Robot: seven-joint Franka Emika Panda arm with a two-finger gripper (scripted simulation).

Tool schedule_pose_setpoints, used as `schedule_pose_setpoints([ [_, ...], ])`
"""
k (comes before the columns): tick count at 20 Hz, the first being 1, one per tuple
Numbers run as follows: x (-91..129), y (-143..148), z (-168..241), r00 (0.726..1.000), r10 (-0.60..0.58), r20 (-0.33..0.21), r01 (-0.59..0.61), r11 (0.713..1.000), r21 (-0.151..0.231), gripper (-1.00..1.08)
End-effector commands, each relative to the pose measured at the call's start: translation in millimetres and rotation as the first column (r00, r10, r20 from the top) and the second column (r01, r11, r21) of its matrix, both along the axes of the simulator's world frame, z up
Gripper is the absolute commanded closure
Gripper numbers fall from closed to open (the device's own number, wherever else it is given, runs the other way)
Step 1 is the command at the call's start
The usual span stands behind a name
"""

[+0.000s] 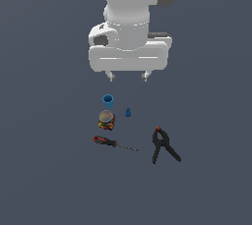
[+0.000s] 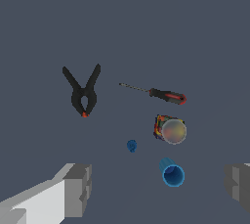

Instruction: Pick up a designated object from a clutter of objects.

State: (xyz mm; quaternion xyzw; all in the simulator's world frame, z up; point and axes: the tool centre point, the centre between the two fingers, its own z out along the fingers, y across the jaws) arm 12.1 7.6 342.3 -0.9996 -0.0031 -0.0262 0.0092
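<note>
Nothing is picked up yet. In the exterior view, the slim red-and-black-handled screwdriver (image 1: 114,143) lies untouched on the grey floor, lower centre. Beyond it, the white gripper (image 1: 128,76) hangs at centre with fingers spread, empty.

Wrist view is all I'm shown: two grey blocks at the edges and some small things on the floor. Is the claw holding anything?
Observer: No. The exterior view shows the whole claw: it hangs open and empty, above the objects, and the screwdriver lies untouched.
Operator: What is the claw attached to?
Observer: A bulky white arm that comes down from the top of the exterior view.
</note>
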Motion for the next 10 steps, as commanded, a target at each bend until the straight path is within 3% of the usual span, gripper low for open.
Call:
schedule_pose_setpoints([
  [1, 0, 0, 0, 1.0, 0.0, 0.0, 0.0, 1.0, 0.0, -0.92],
  [10, -1, 8, -16, 0.999, -0.018, -0.029, 0.018, 1.0, 0.009, -0.92],
])
